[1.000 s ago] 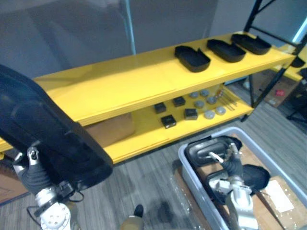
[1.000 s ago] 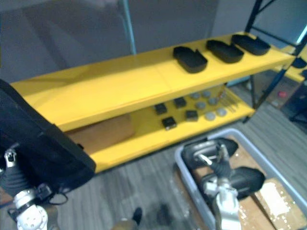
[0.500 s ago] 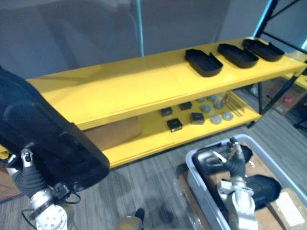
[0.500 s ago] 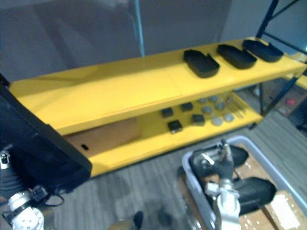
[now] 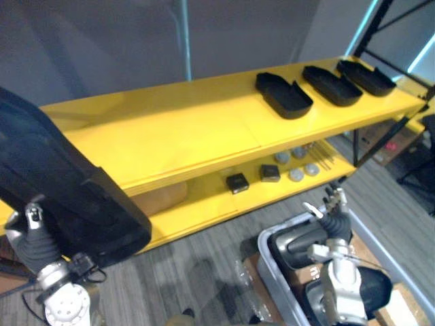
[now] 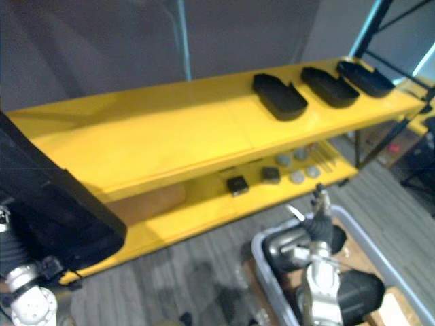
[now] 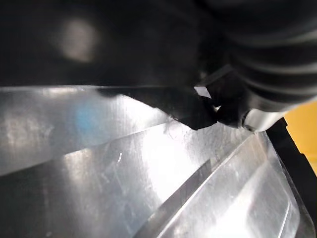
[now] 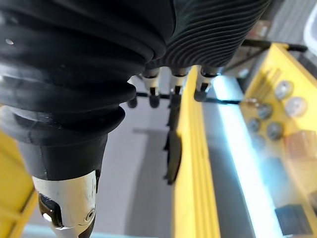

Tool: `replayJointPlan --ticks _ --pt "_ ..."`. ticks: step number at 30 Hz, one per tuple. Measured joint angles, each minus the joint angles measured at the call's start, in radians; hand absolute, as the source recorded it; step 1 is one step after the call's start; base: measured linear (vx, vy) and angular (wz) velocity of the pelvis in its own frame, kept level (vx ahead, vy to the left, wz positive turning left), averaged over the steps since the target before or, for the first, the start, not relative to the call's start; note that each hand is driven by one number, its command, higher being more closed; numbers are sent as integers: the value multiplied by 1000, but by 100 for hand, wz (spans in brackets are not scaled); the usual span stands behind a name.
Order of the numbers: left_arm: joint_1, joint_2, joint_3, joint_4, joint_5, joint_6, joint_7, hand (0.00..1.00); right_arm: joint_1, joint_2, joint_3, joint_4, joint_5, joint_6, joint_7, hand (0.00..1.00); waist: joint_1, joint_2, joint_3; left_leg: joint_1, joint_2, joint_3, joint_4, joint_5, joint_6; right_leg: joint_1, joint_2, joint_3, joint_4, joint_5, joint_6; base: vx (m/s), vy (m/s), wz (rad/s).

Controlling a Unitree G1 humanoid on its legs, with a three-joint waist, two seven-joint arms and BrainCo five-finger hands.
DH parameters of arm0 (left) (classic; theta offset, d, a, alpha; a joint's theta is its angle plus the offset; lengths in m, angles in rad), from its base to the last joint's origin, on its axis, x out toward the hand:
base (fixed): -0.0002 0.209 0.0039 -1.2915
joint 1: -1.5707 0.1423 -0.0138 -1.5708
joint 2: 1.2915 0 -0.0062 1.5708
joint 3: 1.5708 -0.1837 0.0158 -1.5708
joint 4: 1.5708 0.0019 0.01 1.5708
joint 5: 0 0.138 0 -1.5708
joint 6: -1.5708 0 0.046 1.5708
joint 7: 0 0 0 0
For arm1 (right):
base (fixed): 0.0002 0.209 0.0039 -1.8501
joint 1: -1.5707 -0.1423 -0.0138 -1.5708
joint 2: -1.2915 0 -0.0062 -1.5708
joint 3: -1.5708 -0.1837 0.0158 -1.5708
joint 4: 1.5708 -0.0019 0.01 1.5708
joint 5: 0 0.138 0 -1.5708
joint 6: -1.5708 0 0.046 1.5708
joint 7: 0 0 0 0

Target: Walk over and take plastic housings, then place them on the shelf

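Indoor bay: grey wall (image 5: 102,41) behind, plank floor (image 5: 204,251) below, black rack frame (image 5: 378,27) at far right.

Across the middle: long yellow shelf (image 5: 170,136), two tiers, running from near left to far right.

Near left, at the left robot hand (image 5: 35,246): large black plastic housing (image 5: 68,183), held up in front of the shelf's left end and not resting on it. Cannot tell how the hand grips it.

Lower right: grey bin (image 5: 268,252) with more dark housings (image 5: 299,243) inside.

Upper tier, right end: three black housings (image 5: 283,95) in a row, each apart from the next.

Under the upper tier, left part: brown cardboard box (image 5: 160,197).

Above the bin's far edge: right robot hand (image 5: 334,224), raised, fingers (image 8: 173,91) straight, holding nothing.

Lower tier, right half: small black blocks (image 5: 237,182), then grey discs (image 5: 296,174) further right.

From the left wrist view: silvery inner face of the held housing, close against the ribbed cover. From the right wrist view: shelf seen edge-on past the straight fingers, with discs and several blocks on the lower tier.
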Motion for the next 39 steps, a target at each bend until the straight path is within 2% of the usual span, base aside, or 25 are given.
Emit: replayJointPlan --ticks 6,11,14,18,21,24,25,27,28,29,31,34,39 --pt "-13 -1 -17 -16 2 0 -2 100 -1 -1 9 -4 38 -1 66 0 -15 1 -3 15 10 39 -11 -3 -4 11 11 8 -27 11 -9 31 -28 -9" --pt "-18 4 -25 -17 29 0 4 100 -8 -1 118 -100 37 -15 147 0 -12 -15 -13 19 1 41 -15 -2 -3 26 6 2 -51 23 -5 -1 20 2" --pt "-18 5 -45 -17 42 1 17 100 -60 -2 194 -110 49 -17 172 0 0 -20 -31 18 0 31 -14 -2 -3 34 7 -4 -59 23 -5 1 -8 10" --pt "-15 6 -37 -17 70 14 54 100 -135 -6 273 -100 57 -17 172 0 18 -8 -37 11 -8 -10 -17 8 1 51 2 -49 -64 23 -5 -8 -16 31" --pt "-2 6 -28 -17 79 41 74 100 -171 -6 322 -44 71 -16 170 0 43 -3 -46 1 -23 -75 -24 24 1 82 -4 -113 -76 22 -6 6 -9 58" --pt "45 3 28 -18 76 47 62 100 -187 1 353 -3 75 -15 163 0 65 3 -52 -20 -36 -129 -67 62 1 99 -16 -202 -77 18 -4 10 7 85" --pt "52 3 41 -18 74 47 49 100 -187 6 354 0 73 -12 157 0 65 1 -54 -33 -27 -91 -72 46 17 102 -22 -228 -78 16 -2 4 12 110" --pt "53 4 64 -15 68 42 -10 100 -184 -7 351 3 51 -10 108 0 52 5 -54 -82 38 141 -41 55 15 117 -36 -327 -67 16 -1 3 57 147" --pt "53 4 64 -15 68 34 -43 100 -182 -26 334 10 44 -9 87 0 54 20 -57 -105 66 221 -24 96 9 120 -42 -360 -51 16 -1 27 151 138" --pt "52 5 64 -15 67 31 -56 100 -181 -32 328 14 42 -10 79 0 55 26 -57 -106 65 217 -30 119 -4 125 -47 -367 -43 15 0 49 206 109" --pt "51 13 64 -15 60 24 -82 100 -183 -19 312 53 33 -10 61 0 61 22 -55 -98 24 185 -56 148 10 128 -84 -366 -4 15 -1 59 233 68" --pt "48 51 61 -14 44 24 -91 100 -189 6 312 81 32 -16 62 0 60 2 -52 -73 1 203 -65 147 15 129 -115 -349 18 13 -3 41 142 -3" --pt "43 49 22 2 29 25 -115 100 -187 6 302 80 36 -30 66 0 54 -5 -50 -40 4 254 -77 143 20 98 -122 -262 28 11 -7 -27 31 -47"
